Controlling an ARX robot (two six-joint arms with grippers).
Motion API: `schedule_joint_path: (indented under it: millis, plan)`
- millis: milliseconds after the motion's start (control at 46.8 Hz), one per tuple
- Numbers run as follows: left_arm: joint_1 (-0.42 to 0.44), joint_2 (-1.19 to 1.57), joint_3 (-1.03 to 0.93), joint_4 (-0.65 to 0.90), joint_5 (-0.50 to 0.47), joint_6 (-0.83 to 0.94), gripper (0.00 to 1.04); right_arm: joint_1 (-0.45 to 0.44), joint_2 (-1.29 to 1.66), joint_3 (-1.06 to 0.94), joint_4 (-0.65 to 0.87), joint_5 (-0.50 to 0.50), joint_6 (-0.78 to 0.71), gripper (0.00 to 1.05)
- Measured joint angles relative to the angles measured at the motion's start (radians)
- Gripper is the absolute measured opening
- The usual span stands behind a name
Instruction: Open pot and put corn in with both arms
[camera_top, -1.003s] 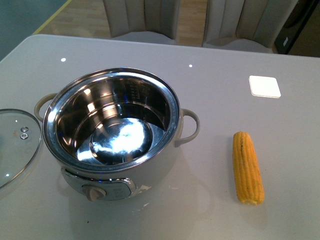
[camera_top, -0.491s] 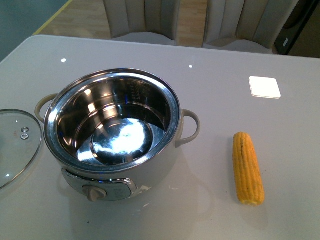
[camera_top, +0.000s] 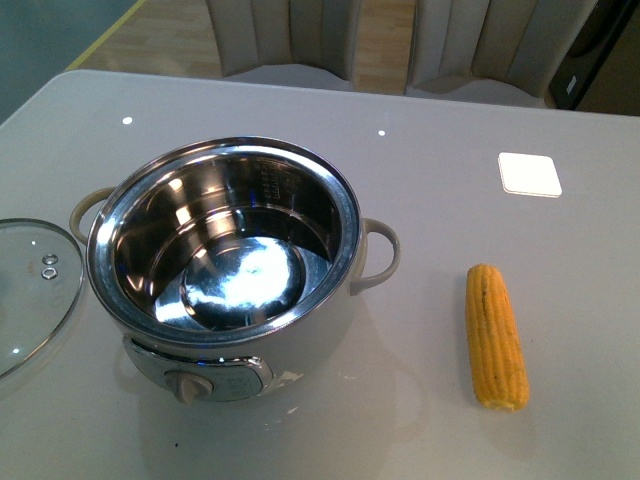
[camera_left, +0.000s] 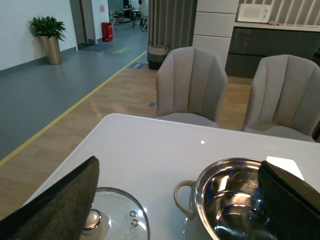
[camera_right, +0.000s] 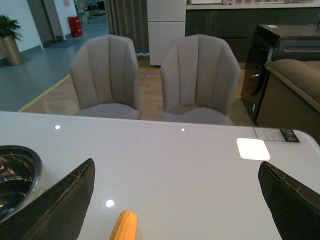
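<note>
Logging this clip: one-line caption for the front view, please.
Open, empty pot, glass lid lying left of it, corn lying apart on its right.

I see a smooth, glossy cream shell on the pot (camera_top: 312, 338), plastic by the look of it. Its inner bowl (camera_top: 240, 280) is polished steel, mirror-bright. The lid (camera_top: 25, 300) is clear glass with a shiny metal rim. The corn (camera_top: 496, 335) looks matt and bumpy. The table (camera_top: 440, 180) is smooth and glossy. The left gripper (camera_left: 178, 162) has matt, dark, slightly fuzzy fingers (camera_left: 65, 205); those of the right gripper (camera_right: 176, 165) show scuffed edges. The chairs (camera_right: 200, 75) look upholstered, the floor (camera_left: 120, 95) wooden.
</note>
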Motion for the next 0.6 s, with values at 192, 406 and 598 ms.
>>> schedule_joint_path:
  millis: [192, 406, 598]
  plan:
    - [0.0, 0.0, 0.0, 0.0, 0.0, 0.002, 0.98, 0.0, 0.0, 0.0, 0.0, 0.0, 0.0, 0.96]
    - [0.0, -0.001, 0.0, -0.001, -0.001, 0.002, 0.98, 0.064, 0.342, 0.12, -0.316, 0.183, 0.26, 0.96]
    - [0.0, -0.001, 0.0, -0.001, 0.0, 0.002, 0.98, 0.158, 0.772, 0.145, 0.029, 0.176, 0.314, 0.96]
